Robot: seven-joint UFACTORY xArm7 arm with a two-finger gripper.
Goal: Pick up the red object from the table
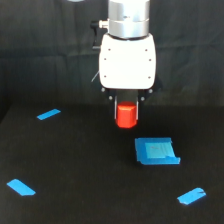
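A white gripper (126,106) is pinching the red object (126,115) from above. It is hanging over the black table (75,165), near a flat patch of blue tape (156,151).

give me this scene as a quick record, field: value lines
arm: one, white gripper hanging from above
red object: upright, its top between the fingers
contact with table: cannot tell whether it rests on it or is lifted
table: black, matte
flat blue tape patch: on the table, toward the exterior view's right of the red object
tape strips: three blue
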